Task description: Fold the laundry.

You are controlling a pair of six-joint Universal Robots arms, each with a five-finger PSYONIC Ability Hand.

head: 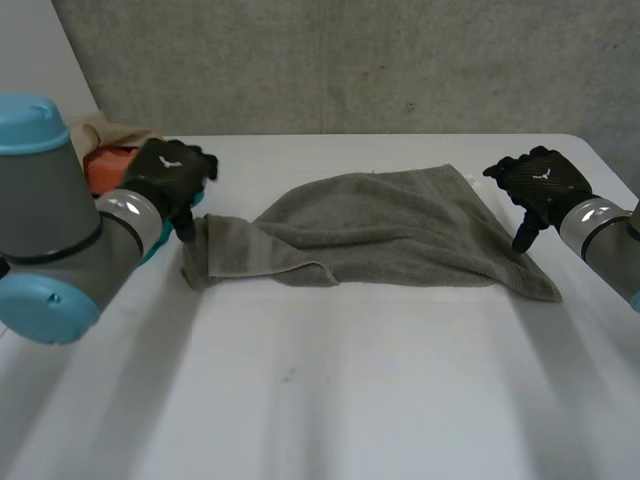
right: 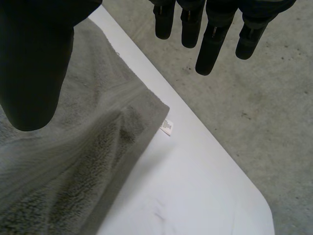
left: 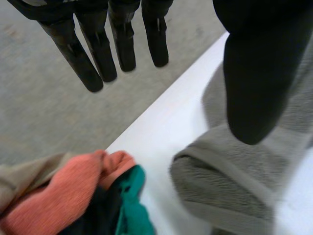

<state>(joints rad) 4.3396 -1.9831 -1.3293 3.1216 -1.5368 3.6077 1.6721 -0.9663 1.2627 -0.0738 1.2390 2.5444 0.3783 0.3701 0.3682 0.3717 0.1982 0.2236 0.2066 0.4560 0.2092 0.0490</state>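
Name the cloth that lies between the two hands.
The grey towel, lying between left hand and right hand; the orange cloth and teal cloth are bunched beside the left hand.

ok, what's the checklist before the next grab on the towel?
1. Is the towel spread flat: not ok, left end doubled over, middle rumpled.
2. Is the left hand open: ok, fingers straight, thumb above the towel's left end.
3. Is the right hand open: ok, fingers straight, by the far right corner with the label.
4. Towel fully on the table: ok.
5. Is the pile of clothes apart from the towel: ok, bare table between.
6. Either hand touching towel: cannot tell.
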